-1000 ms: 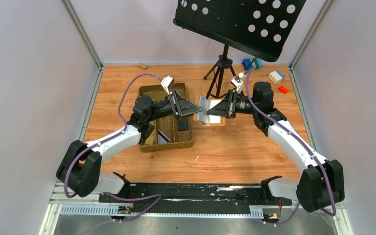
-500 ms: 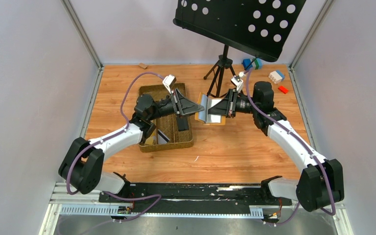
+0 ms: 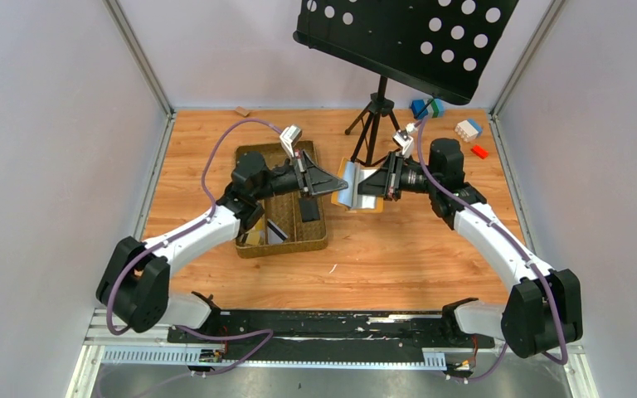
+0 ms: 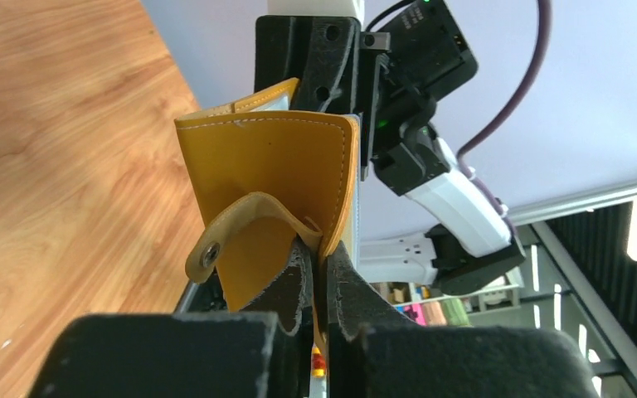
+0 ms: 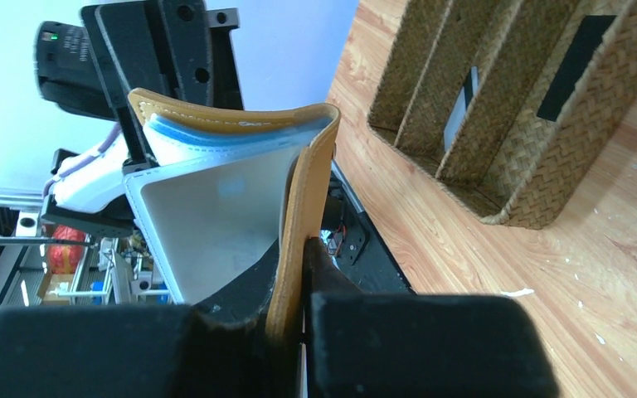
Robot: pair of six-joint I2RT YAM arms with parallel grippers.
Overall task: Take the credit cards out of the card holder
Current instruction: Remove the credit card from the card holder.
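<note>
Above the table's middle, the mustard-yellow card holder hangs upright between both grippers. My left gripper is shut on one yellow edge, just beside the snap flap. My right gripper is shut on the opposite leather side, and the grey-blue inside faces its camera. The black credit card lies in the brown woven tray, and a striped card stands in another compartment. I cannot tell whether any card sits in the holder's pockets.
A music stand's tripod stands just behind the holder, its black perforated desk overhead. Toy blocks lie at the back right and a small wooden block at the back left. Grey walls close both sides.
My left gripper has shut on the card holder's edge. The right gripper, still shut, has tipped the holder more upright and shifted it slightly right.
</note>
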